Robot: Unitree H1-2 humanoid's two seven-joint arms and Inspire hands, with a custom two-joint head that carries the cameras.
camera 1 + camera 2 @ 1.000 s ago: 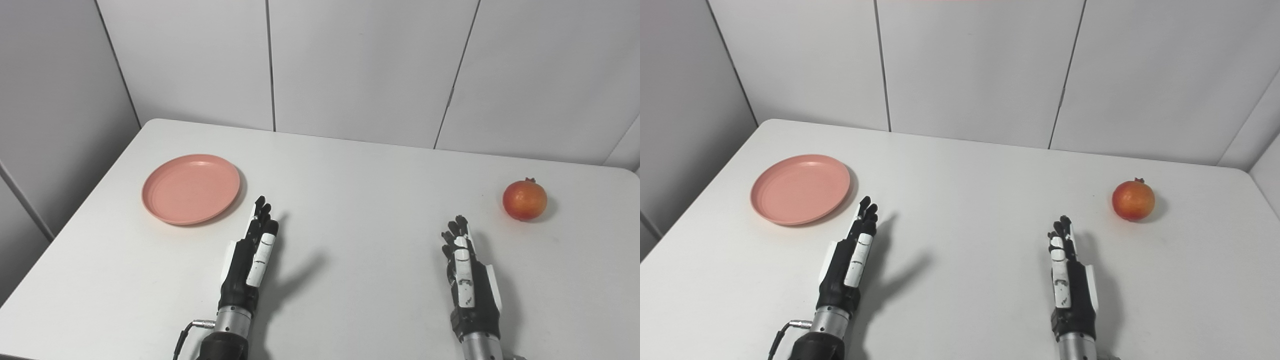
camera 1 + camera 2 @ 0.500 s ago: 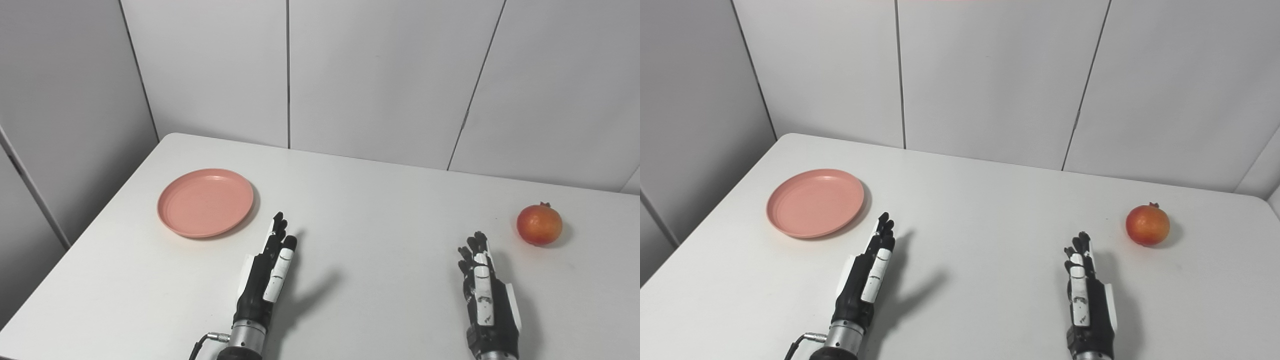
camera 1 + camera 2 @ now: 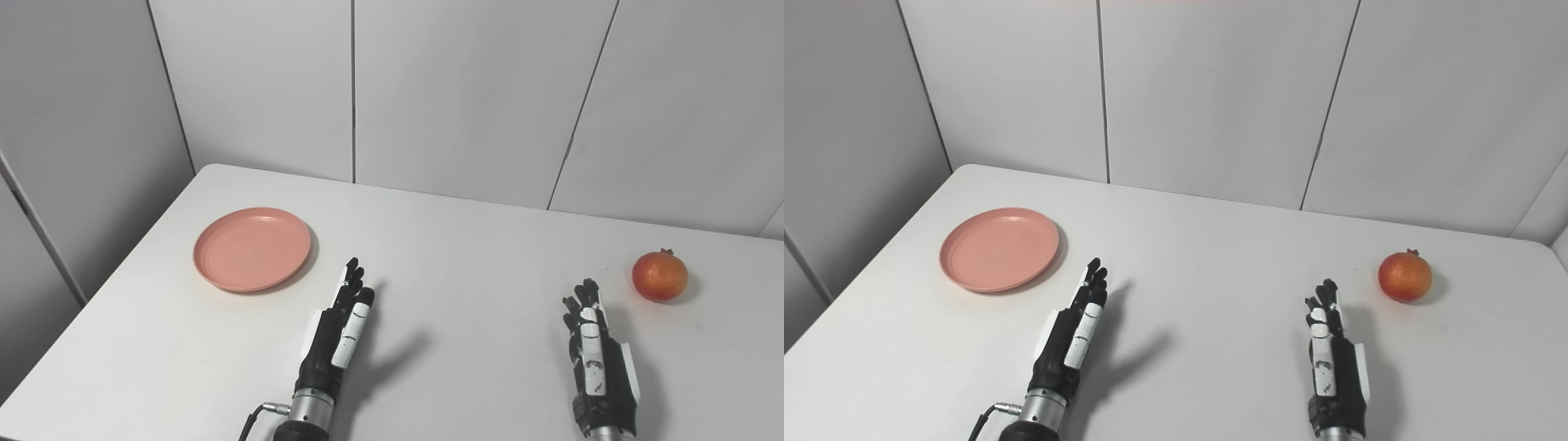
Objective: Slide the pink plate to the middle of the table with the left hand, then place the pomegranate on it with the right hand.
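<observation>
A white table [image 3: 465, 245] stands before grey wall panels. In the left eye view, the pink plate [image 3: 252, 248] lies far left and the pomegranate [image 3: 659, 276] far right. In the right eye view, the left hand [image 3: 1070, 337] and the right hand [image 3: 1332, 361] both hold nothing, fingers extended.

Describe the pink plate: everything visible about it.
The pink plate is round and shallow, salmon pink, with a low raised rim and a flat centre marked by faint concentric rings. It looks like matte plastic or a similar composite. It lies flat and right side up on the left part of the white table, empty, casting a shadow on its right. Nothing touches it but the table; the left hand is nearer the front edge, apart from it.
</observation>
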